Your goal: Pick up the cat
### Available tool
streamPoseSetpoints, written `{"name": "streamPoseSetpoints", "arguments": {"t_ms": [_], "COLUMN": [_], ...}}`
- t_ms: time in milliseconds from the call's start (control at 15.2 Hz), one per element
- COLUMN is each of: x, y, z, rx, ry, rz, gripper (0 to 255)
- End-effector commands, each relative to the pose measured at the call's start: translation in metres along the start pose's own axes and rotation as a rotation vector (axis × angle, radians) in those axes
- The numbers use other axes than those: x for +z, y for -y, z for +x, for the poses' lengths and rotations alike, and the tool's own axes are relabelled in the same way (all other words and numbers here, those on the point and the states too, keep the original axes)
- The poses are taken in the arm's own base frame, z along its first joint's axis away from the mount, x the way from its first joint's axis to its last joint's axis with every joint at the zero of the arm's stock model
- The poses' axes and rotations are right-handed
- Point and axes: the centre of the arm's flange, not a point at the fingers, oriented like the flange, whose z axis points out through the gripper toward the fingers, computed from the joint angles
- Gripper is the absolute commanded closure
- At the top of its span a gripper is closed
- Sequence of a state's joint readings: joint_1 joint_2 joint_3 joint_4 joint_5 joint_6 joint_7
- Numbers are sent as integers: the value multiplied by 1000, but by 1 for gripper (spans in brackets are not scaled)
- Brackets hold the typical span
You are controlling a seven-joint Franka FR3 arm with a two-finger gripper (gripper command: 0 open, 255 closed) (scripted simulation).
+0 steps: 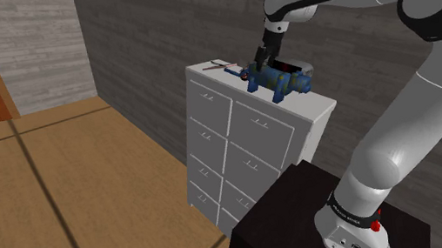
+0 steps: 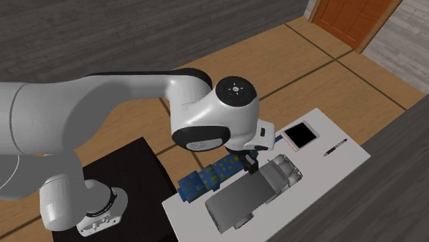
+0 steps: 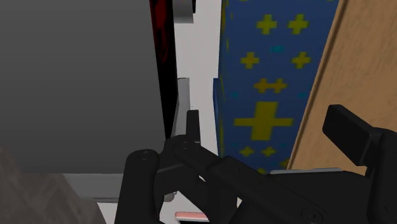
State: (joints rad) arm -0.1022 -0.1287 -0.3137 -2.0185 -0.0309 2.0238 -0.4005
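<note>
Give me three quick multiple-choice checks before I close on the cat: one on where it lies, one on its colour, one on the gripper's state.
1. The cat lies: A in a sink; B on the white drawer cabinet beside the grey truck; C on a chair.
2. The cat is: A blue with yellow crosses; B plain white; C red.
3. The gripper has its fingers: A met on nothing; B clasping a cup; C apart with the cat between them.
Answers: 1 B, it rests on the cabinet's top next to the truck. 2 A, the wrist view shows the pattern. 3 C, a gap shows beside one finger.
</note>
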Motion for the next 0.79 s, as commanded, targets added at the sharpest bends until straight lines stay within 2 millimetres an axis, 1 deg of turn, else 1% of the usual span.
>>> {"name": "streamPoseSetpoints", "arguments": {"t_ms": [0, 66, 132, 198, 594, 660, 726], "x": [23, 23, 19, 16, 13, 14, 23], "y": [-2, -2, -2, -1, -2, -2, -2], "z": [-3, -3, -2, -4, 1, 1, -3], "rx": [3, 3, 3, 2, 2, 2, 3], "ry": [30, 30, 31, 31, 31, 31, 30], "rz": [5, 5, 5, 5, 5, 5, 5], "gripper": [0, 0, 255, 255, 255, 255, 255]}}
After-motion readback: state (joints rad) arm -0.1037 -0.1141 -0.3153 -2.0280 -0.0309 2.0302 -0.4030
